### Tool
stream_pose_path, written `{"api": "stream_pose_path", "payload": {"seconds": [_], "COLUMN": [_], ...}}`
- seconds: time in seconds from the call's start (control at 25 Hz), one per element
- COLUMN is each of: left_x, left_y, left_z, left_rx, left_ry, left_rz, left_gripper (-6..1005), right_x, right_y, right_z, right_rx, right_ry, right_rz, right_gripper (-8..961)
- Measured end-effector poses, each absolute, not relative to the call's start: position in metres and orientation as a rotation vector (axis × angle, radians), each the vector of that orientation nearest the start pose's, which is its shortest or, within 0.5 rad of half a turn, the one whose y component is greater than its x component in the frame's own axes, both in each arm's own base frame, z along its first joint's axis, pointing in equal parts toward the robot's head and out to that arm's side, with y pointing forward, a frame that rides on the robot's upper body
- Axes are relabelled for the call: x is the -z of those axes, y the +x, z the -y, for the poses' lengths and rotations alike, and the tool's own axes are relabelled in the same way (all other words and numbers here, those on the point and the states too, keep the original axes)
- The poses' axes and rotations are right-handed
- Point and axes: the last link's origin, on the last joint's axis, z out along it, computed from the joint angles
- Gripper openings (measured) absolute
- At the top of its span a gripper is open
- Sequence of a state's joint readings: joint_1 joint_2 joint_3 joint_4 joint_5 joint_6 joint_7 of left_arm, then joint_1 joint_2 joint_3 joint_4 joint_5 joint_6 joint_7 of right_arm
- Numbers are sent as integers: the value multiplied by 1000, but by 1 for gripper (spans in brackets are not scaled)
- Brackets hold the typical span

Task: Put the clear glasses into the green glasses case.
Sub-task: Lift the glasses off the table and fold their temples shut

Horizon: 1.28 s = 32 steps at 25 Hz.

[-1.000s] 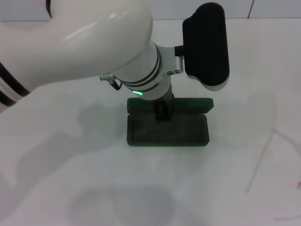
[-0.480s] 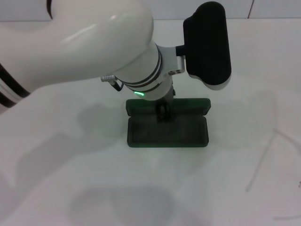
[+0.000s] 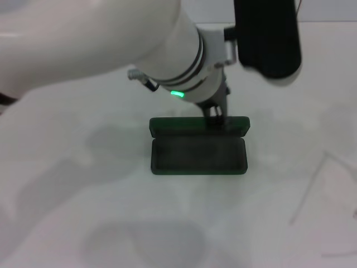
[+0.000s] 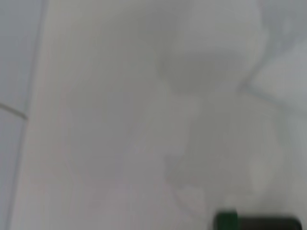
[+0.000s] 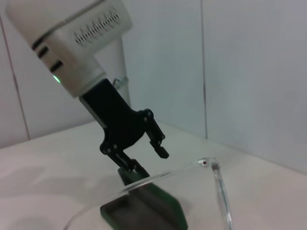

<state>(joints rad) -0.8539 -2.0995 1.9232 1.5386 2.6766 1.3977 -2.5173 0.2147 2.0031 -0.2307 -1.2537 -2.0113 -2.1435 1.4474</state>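
Dark green glasses case (image 3: 198, 146) lying open, felt-like lining, left gripper (image 5: 144, 155) fingers apart above its lid, clear glasses (image 5: 216, 187) nearby, right gripper nearly closed, holding them.

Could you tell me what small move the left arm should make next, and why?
Probably lift the left gripper up and away from the green glasses case. It stands open at the lid, holding nothing. The case lies open and empty, and the clear glasses are not yet inside, so the way in should be cleared.
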Motion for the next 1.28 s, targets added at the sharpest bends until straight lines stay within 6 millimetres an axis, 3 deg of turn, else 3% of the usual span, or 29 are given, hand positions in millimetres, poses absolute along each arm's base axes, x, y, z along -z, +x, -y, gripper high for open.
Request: {"api": "stream_pose_path", "payload": {"seconds": [0.2, 0.36, 0.48, 0.52, 0.56, 0.72, 0.92, 1.28], "left_x": [49, 8, -23, -23, -45, -74, -83, -76], "left_y": [3, 14, 10, 10, 0, -25, -48, -71], "left_z": [-321, -321, -323, -323, -321, -308, -289, -281], "left_rx": [-291, 74, 360, 360, 564, 837, 979, 1153], "left_ry": [-2743, -2803, -2832, -2832, -2821, -2768, -2768, -2831], "left_rz": [-204, -71, -7, -7, 25, -1, -20, 17], "left_gripper": [494, 489, 431, 403, 374, 183, 31, 31], "right_x": [-176, -172, -166, -163, -159, -137, -105, -41], "right_y": [317, 316, 312, 309, 307, 294, 271, 225], "right_z": [-211, -223, -232, -237, -241, -262, -288, -319], "right_rx": [-648, -780, -848, -873, -896, -1038, -1176, -1288], "right_ry": [-2401, -2335, -2327, -2332, -2339, -2376, -2460, -2649], "right_rz": [-481, -477, -453, -441, -433, -400, -350, -290], "right_gripper": [98, 98, 98, 98, 98, 99, 99, 98]}}
